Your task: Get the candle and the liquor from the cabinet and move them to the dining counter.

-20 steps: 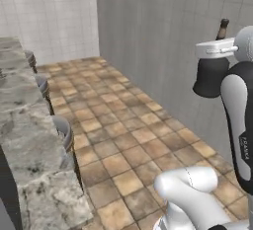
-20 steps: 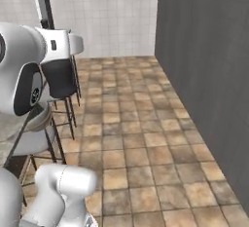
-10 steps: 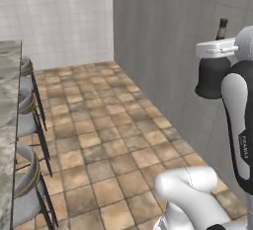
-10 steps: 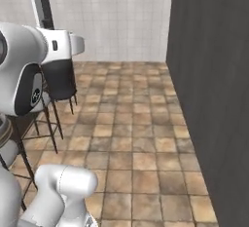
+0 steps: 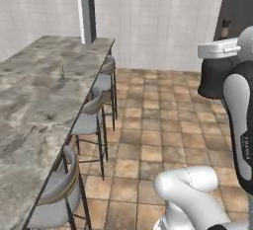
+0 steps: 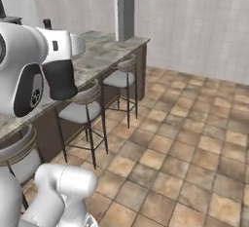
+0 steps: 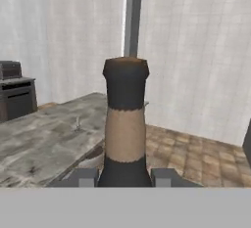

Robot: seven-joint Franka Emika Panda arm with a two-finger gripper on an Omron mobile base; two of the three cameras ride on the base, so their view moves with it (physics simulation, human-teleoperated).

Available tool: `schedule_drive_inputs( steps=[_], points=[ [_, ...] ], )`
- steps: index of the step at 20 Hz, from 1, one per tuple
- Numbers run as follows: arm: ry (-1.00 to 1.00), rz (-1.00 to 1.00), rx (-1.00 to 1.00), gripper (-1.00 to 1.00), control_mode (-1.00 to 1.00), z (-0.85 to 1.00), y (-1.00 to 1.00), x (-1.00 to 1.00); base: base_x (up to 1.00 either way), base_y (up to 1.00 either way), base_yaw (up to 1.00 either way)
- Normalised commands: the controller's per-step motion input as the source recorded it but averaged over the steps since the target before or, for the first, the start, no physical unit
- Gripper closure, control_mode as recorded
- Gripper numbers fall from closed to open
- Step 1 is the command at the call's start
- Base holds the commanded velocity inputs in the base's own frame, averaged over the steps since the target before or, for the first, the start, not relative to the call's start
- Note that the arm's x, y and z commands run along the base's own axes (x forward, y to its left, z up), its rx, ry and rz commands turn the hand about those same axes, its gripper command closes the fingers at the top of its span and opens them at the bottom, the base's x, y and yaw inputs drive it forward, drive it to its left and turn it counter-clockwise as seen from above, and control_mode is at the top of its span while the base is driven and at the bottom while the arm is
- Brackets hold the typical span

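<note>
**Liquor held aloft beside the dining counter**

Gripper (image 7: 125, 177): jaws clamped on the liquor (image 7: 125, 124) low on the neck, one grey fingertip (image 7: 83, 177) to each side of the glass, touching it. Partly closed, not fully; bottle fills the gap. In hand view the neck stands straight up between the tips: dark cap on top, tan band below, black shoulder just starting at the bottom edge.

Left base view: black bell-shaped body of the liquor (image 5: 213, 78) hangs below the white hand at upper right, thin neck and cap poking up above it. Bottle upright, carried high, well above the tiled floor (image 5: 153, 125). Forearm rises along the right edge, hand at the top; elbow joint bulks white at the bottom.

Right base view: same black body (image 6: 61, 79) under the white wrist at upper left, cap tip just visible above the hand. Bottle in the air near the edge of the dining counter (image 6: 99, 50), not touching it.

Dining counter (image 5: 34, 100): long veined marble slab running away on the left, bar stools (image 5: 89, 118) lined along its near side. Candle (image 5: 62, 72) standing upright on the slab, far from the bottle; small and faint, also seen in hand view (image 7: 77, 123) on the marble left of the neck.

White tiled wall (image 5: 158, 17) behind, grey pillar (image 5: 86, 7) at the counter's far end.
</note>
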Motion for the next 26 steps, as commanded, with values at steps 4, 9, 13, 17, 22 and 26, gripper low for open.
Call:
schedule_drive_inputs(
  steps=[4,9,13,17,22,26],
  points=[
    [0.00,0.00,0.00,1.00,1.00,0.00,0.00,0.00,1.00,-0.01,0.73],
    [0.00,0.00,0.00,1.00,1.00,0.00,0.00,0.00,1.00,-0.04,0.72],
    [0.00,0.00,0.00,1.00,1.00,0.00,0.00,0.00,1.00,-0.12,0.71],
    [0.00,0.00,0.00,1.00,1.00,0.00,0.00,0.00,0.99,-0.11,0.73],
    [0.00,0.00,0.00,1.00,1.00,0.00,0.00,0.00,0.60,-0.10,0.63],
    [0.00,0.00,0.00,1.00,1.00,0.00,0.00,0.00,0.34,-0.14,0.45]
  ],
)
